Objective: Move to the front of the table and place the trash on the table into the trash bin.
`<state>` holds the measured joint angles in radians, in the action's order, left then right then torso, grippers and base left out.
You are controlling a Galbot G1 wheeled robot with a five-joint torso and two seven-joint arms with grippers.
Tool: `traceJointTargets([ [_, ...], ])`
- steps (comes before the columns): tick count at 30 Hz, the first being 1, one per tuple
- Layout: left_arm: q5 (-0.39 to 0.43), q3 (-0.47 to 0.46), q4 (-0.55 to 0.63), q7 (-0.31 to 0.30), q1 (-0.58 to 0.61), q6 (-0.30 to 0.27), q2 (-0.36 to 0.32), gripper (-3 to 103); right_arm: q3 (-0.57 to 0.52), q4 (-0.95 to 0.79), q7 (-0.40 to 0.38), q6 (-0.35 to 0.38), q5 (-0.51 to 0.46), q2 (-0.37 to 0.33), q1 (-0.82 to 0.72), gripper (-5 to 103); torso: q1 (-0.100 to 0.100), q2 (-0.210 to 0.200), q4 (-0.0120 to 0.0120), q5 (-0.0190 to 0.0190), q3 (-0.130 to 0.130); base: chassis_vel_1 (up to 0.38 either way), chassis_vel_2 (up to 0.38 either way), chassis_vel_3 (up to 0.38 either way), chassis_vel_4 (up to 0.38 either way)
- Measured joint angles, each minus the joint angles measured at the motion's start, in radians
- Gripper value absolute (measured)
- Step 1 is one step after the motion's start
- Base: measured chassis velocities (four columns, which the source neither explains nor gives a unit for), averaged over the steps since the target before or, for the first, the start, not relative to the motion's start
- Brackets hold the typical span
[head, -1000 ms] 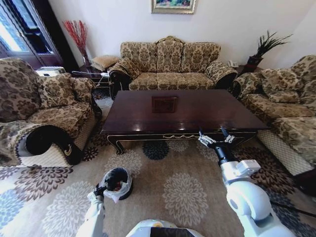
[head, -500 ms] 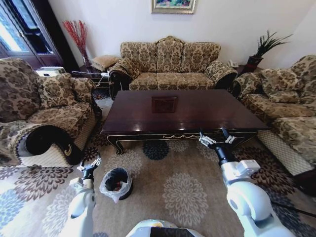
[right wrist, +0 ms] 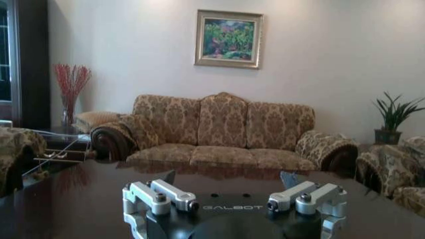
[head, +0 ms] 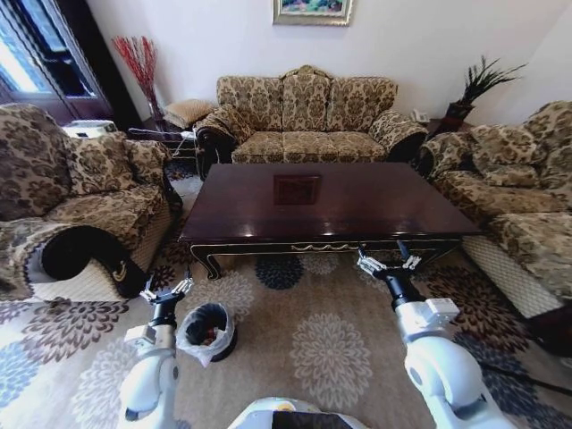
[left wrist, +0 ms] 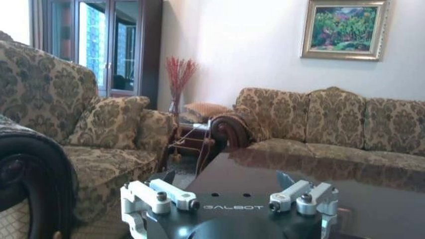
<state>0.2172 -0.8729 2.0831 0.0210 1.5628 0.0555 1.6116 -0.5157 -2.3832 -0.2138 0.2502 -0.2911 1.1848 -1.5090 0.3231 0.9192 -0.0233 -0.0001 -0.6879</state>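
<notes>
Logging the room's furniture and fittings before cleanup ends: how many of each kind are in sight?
Sofas: 3 (back, robot's left, robot's right)
Coffee table: 1
Trash bin: 1
Framed picture: 1
Potted plant: 1
Red-stem vase: 1
Total: 8

The left gripper (head: 167, 292) is lifting away from the trash bin (head: 206, 331), where it was sitting at the rim a second ago, and is now hovering open above the carpet just beside it. The whole head view is shifting slightly, so the camera is moving a little.
</notes>
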Motion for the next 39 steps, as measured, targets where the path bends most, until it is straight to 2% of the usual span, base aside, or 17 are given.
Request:
traceJointTargets([
  [11,-0.011,-0.003,-0.002,-0.021,0.010,0.035,-0.002,100,0.078,0.001,-0.018,0.009,0.034,0.002,0.036,100,0.000,0.000,0.0000,-0.0003,0.000,-0.278,-0.285,0.269,0.267],
  [12,-0.015,-0.003,-0.003,-0.027,0.008,0.039,-0.002,100,0.082,0.002,-0.019,0.010,0.035,0.002,0.041,100,0.000,0.000,-0.0002,0.0005,0.000,-0.329,-0.310,0.316,0.337],
  [17,-0.030,0.003,-0.007,-0.050,0.008,0.048,-0.002,100,0.092,0.005,-0.021,0.012,0.045,0.002,0.046,100,0.000,0.000,0.0003,-0.0005,0.000,-0.343,-0.351,0.347,0.350],
  [18,-0.042,0.007,-0.007,-0.062,0.009,0.059,-0.002,100,0.100,0.010,-0.027,0.001,0.057,0.003,0.046,100,0.000,0.000,-0.0001,0.0008,0.000,-0.334,-0.332,0.372,0.363],
  [21,-0.053,0.018,0.003,-0.066,0.010,0.063,-0.002,100,0.104,0.018,-0.027,-0.017,0.085,0.008,0.043,100,0.000,0.000,0.0000,-0.0008,0.000,-0.351,-0.344,0.360,0.373],
  [23,-0.054,0.026,0.013,-0.065,0.010,0.062,-0.002,100,0.104,0.019,-0.027,-0.019,0.093,0.010,0.042,100,0.000,0.000,0.0000,0.0001,0.000,-0.330,-0.333,0.285,0.335],
  [24,-0.054,0.033,0.026,-0.051,0.010,0.058,-0.002,100,0.104,0.019,-0.027,-0.019,0.100,0.012,0.039,100,0.000,0.000,-0.0002,0.0012,0.000,-0.177,-0.214,0.234,0.145],
  [27,-0.054,0.039,0.043,-0.025,0.011,0.051,-0.002,100,0.099,0.019,-0.027,-0.019,0.106,0.014,0.033,100,0.000,0.000,0.0001,0.0011,0.000,-0.162,-0.173,0.190,0.145],
  [29,-0.050,0.050,0.080,0.022,0.015,0.023,-0.002,100,0.084,0.021,-0.024,-0.021,0.113,0.023,0.017,100,0.000,0.000,0.0004,-0.0002,0.000,-0.078,-0.067,0.041,0.026],
  [31,-0.046,0.053,0.093,0.036,0.015,0.006,-0.003,100,0.074,0.027,-0.016,-0.029,0.118,0.028,0.006,100,0.000,0.000,0.0002,0.0004,0.000,-0.039,-0.016,-0.002,0.013],
  [34,-0.041,0.059,0.105,0.048,0.015,-0.015,-0.003,100,0.051,0.047,0.011,-0.050,0.127,0.037,-0.012,100,0.000,0.000,-0.0003,-0.0016,0.000,0.056,0.049,-0.029,-0.024],
  [38,-0.005,0.061,0.134,0.059,0.022,-0.058,-0.004,100,-0.013,0.145,0.077,-0.145,0.172,0.066,-0.050,100,0.000,0.000,-0.0004,0.0001,0.000,0.050,0.058,-0.023,-0.032],
  [39,-0.005,0.061,0.134,0.059,0.022,-0.058,-0.004,100,-0.013,0.145,0.077,-0.145,0.172,0.066,-0.050,100,0.000,0.000,-0.0004,0.0001,0.000,0.000,0.000,0.000,0.000],
])
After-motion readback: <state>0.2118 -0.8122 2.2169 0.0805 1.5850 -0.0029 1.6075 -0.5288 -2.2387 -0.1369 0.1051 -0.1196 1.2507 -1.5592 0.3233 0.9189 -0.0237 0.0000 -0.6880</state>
